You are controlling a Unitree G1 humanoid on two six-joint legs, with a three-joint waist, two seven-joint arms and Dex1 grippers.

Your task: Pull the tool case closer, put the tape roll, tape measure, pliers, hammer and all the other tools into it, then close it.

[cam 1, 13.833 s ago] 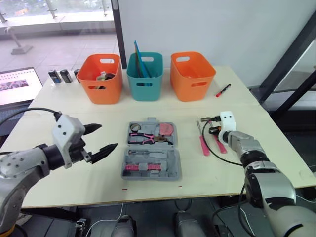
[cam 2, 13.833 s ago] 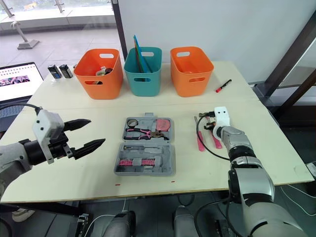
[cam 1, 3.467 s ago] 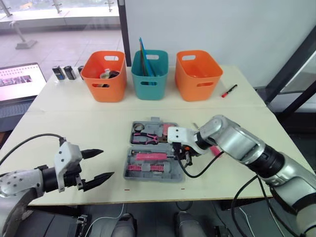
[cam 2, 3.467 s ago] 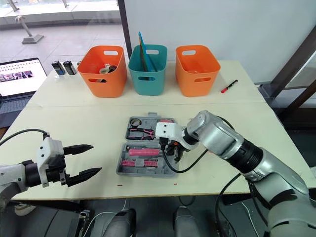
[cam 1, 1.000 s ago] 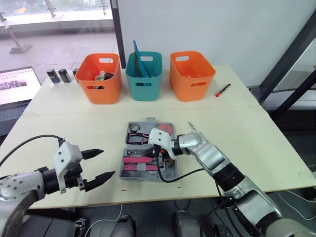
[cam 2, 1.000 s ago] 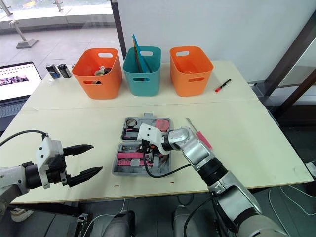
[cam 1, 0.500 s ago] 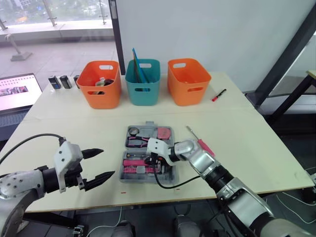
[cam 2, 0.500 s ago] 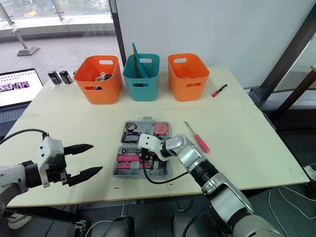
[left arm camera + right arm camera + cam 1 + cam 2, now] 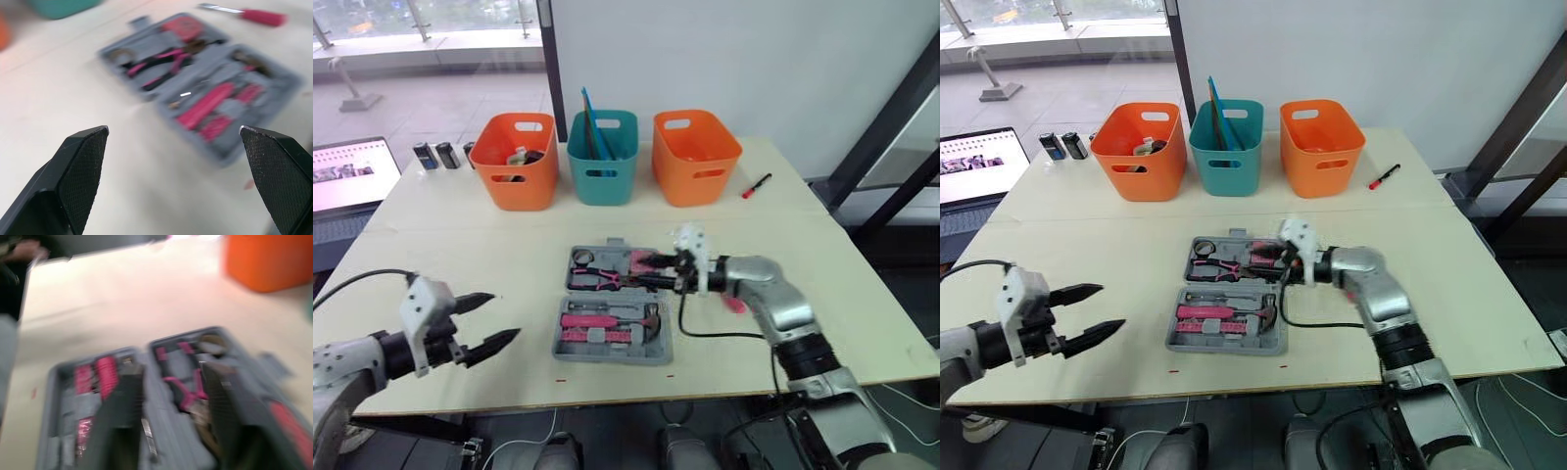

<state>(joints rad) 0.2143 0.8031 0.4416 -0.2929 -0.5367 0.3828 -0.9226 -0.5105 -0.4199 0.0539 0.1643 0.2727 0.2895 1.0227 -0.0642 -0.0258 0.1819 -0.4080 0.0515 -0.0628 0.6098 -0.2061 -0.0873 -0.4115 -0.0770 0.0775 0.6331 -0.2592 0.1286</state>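
Note:
The grey tool case (image 9: pixel 572 340) lies open in the middle of the table. Its near half holds the pink-handled hammer (image 9: pixel 597 320). Its far half holds the pliers (image 9: pixel 600 279), the tape roll (image 9: pixel 582 258) and the pink tape measure (image 9: pixel 641 258). My right gripper (image 9: pixel 654 273) hovers open over the right end of the far half, with nothing between its fingers (image 9: pixel 122 411). A pink screwdriver (image 9: pixel 257 16) lies on the table to the right of the case, partly hidden by my right arm. My left gripper (image 9: pixel 504 314) hangs open and empty, well left of the case.
At the back stand three bins: orange (image 9: pixel 514 162), teal (image 9: pixel 602 157) with blue sticks, and orange (image 9: pixel 697 157). A red marker (image 9: pixel 756 185) lies back right. A laptop (image 9: pixel 347 176) and small black items (image 9: pixel 440 155) sit far left.
The camera has shifted. My right gripper has drawn back from the hammer's head in the near half to the right end of the far half. The left gripper has moved a little to the left, away from the case.

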